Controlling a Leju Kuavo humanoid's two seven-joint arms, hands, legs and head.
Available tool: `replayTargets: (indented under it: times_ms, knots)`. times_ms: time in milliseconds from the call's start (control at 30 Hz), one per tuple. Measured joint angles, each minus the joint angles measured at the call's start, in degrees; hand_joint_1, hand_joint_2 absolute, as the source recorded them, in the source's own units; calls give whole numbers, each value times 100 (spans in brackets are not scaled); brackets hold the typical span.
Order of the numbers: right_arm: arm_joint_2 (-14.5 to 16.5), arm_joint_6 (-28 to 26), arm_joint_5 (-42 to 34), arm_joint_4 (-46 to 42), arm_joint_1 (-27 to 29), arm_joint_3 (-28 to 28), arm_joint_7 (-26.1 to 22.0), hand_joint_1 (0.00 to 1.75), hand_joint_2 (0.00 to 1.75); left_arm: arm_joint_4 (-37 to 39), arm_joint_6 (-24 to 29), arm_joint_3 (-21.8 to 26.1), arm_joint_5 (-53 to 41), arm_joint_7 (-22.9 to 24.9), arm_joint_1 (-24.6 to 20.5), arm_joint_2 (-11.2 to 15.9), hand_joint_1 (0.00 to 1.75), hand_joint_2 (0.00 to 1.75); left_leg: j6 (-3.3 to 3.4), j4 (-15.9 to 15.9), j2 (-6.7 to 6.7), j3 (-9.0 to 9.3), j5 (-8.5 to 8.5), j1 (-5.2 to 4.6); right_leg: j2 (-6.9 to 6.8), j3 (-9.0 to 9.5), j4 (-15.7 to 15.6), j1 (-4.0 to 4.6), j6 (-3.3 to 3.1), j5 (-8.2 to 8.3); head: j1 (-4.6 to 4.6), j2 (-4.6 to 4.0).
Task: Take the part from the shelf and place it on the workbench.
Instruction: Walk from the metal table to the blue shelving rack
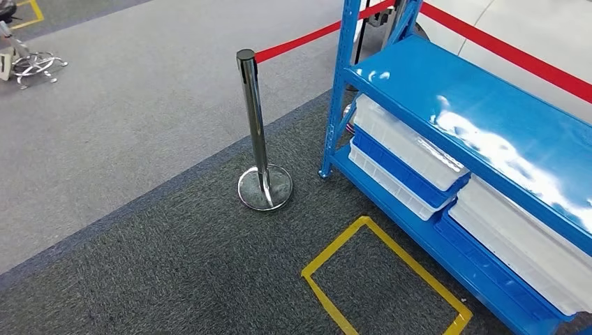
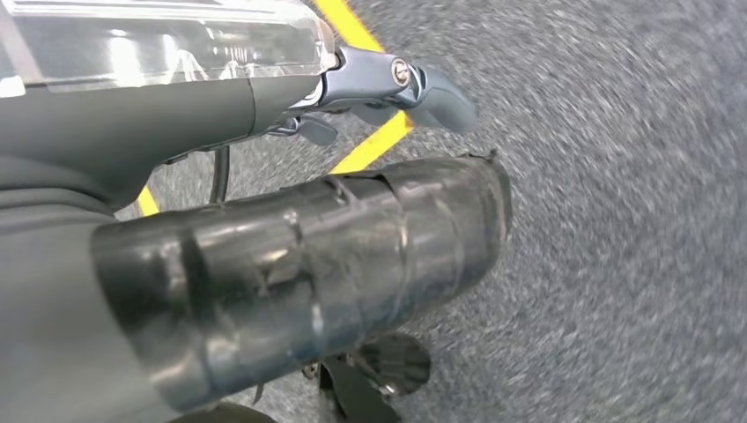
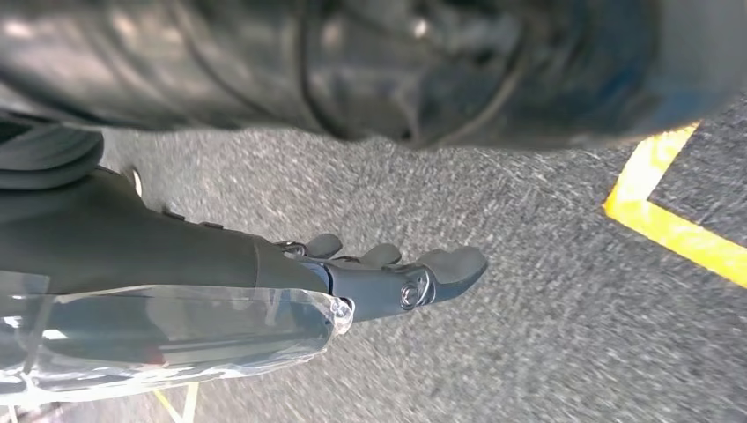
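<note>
**Shelf Ahead and to the Right, Both Arms Hanging Low**

Seen from the head view: blue shelf (image 1: 482, 118) running diagonally along the right side, long axis stretching from near the chrome stanchion (image 1: 257, 132) toward the lower right corner. Glossy upper deck bare where visible; beneath it, stacked white and blue bins (image 1: 405, 157) on the lower tier. No part identifiable anywhere on the shelf; possibly inside a bin or further along, cannot tell. Yellow floor marking (image 1: 380, 279) just in front of the shelf, on dark carpet.

Left robot hand (image 2: 388, 84) hanging beside the body over carpet and yellow tape, fingers extended and apart, holding nothing. Right robot hand (image 3: 396, 278) likewise pointed down at the carpet, fingers loosely spread, empty, with a strip of yellow tape off to one side.

Judged from this: approach phase, nothing grasped yet. Shelf on the right-hand side, so right arm likely nearer once squared up. Turning to face the shelf's long edge needed before any reach; both hands well apart from the bins.
</note>
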Motion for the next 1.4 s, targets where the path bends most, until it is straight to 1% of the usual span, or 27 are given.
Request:
replayTargets:
  times_ms: [67,100,133,167,233,300,367,400,467,533,600,633,667,700,767,800,867,900,967,1033,1067,1100,1133,1200,1267,1333,1400]
  knots:
    - [0,0,1,0,1,-1,1,0,0,1,0,0,0,1,22,3,0,0,-21,704,-77,-340,-271,3,138,-12,7,7,-14,6,-1,1]
    - [0,0,2,1,5,-2,4,0,0,1,0,1,0,2,30,5,0,0,-24,823,-83,-409,-242,4,216,-12,15,8,-14,6,-1,1]
    - [0,0,2,1,9,-3,8,0,0,1,0,1,0,2,33,5,0,0,-20,720,-91,-375,-100,7,297,-9,25,7,-11,4,-1,1]
    - [1,1,3,2,11,-4,11,0,0,1,0,1,1,2,32,5,0,0,-11,405,-127,-242,126,11,379,-6,40,5,-5,1,-1,0]
    - [2,2,5,2,6,-6,13,0,0,0,-1,1,1,1,32,7,0,0,17,-375,-359,85,485,28,522,-23,88,6,32,-15,-1,-1]
    - [4,4,8,2,0,-7,14,0,0,0,-2,1,1,3,31,8,0,0,44,-728,-544,223,559,25,647,-74,124,-1,104,-14,0,-1]
    - [4,6,10,4,12,-11,21,0,0,1,-2,2,0,7,24,8,0,0,96,-753,-478,241,560,15,766,-108,113,-11,189,12,1,0]
    - [3,6,10,6,23,-15,26,0,0,1,-2,4,1,9,20,8,0,0,137,-780,-411,255,580,22,733,-119,128,-12,219,-1,1,-1]
    - [2,5,11,9,29,-23,33,0,0,1,-3,9,-1,11,21,9,0,0,217,-841,-263,273,626,42,467,-257,420,-4,272,-201,10,-1]
    - [2,5,14,9,15,-24,33,0,0,1,-6,11,-2,11,35,10,0,0,254,-853,-106,269,631,25,166,-578,1099,-9,312,-571,19,-1]
    - [2,7,18,9,10,-24,33,0,0,1,-16,13,-2,9,49,11,0,0,261,-850,62,268,617,11,81,-823,1613,-21,341,-733,18,0]
    - [2,6,20,9,14,-24,33,0,0,2,-23,14,-2,5,47,12,0,0,258,-848,138,274,606,9,55,-801,1587,-24,347,-657,18,1]
    - [2,5,23,9,20,-25,33,0,0,1,-32,14,-2,-1,42,11,0,0,249,-845,205,287,591,9,16,-663,1340,-25,344,-489,18,1]
    - [2,5,26,9,24,-25,34,0,0,2,-43,14,-2,-10,37,11,0,0,233,-841,267,307,573,7,-81,-444,943,-18,326,-292,19,0]
    - [2,5,34,9,16,-26,36,0,0,1,-62,14,-2,-31,33,10,0,0,176,-828,373,340,531,-17,-302,-100,289,34,245,-66,16,0]
    - [2,5,38,9,12,-26,37,0,0,2,-73,14,-2,-39,28,10,0,0,143,-824,422,356,514,-29,-364,-37,147,61,202,-45,14,0]
    - [1,4,42,9,13,-28,39,0,0,1,-85,15,-3,-44,10,6,0,0,82,-834,526,392,493,-41,-280,-52,112,78,131,-49,13,1]
    - [2,4,43,9,18,-29,40,0,0,2,-89,15,-4,-44,0,4,0,0,49,-819,510,411,465,-33,-220,-44,87,65,97,-36,13,1]
    - [2,3,43,9,15,-31,43,0,0,1,-93,16,-7,-46,-4,1,0,0,-3,-557,269,326,261,-16,-101,-17,30,25,19,2,8,0]
    - [3,3,43,9,7,-31,44,0,0,2,-98,16,-6,-48,10,2,0,0,-29,146,-16,3,-122,1,23,-16,16,13,-26,17,4,-1]
    - [4,4,43,9,7,-31,45,0,0,2,-100,16,-6,-48,21,2,0,0,-38,511,-62,-176,-263,5,94,-21,20,16,-33,16,4,-1]
    - [4,4,43,9,9,-31,46,0,0,2,-101,16,-5,-46,31,3,0,0,-44,752,-80,-303,-310,6,173,-22,28,20,-36,15,5,-1]
    - [4,4,43,9,13,-32,48,0,0,2,-102,16,-5,-45,39,3,0,0,-44,775,-86,-336,-230,8,254,-20,42,20,-34,11,5,-1]
    - [4,3,46,9,16,-33,50,0,0,1,-102,16,-6,-43,42,3,0,0,-29,183,-169,-110,208,18,419,-17,85,15,-11,-5,4,-1]
    - [4,2,51,9,10,-35,50,0,0,1,-103,16,-7,-42,42,2,0,0,-1,-500,-446,163,497,36,560,-51,146,19,41,-29,5,-1]
    - [4,2,53,9,6,-37,50,0,0,2,-105,16,-12,-42,39,2,0,0,30,-710,-602,235,507,33,680,-109,177,14,111,-22,7,-1]
    - [2,2,54,10,22,-39,50,0,0,2,-104,16,-16,-43,32,0,0,0,89,-752,-475,249,540,35,776,-152,183,-6,183,-4,5,-1]
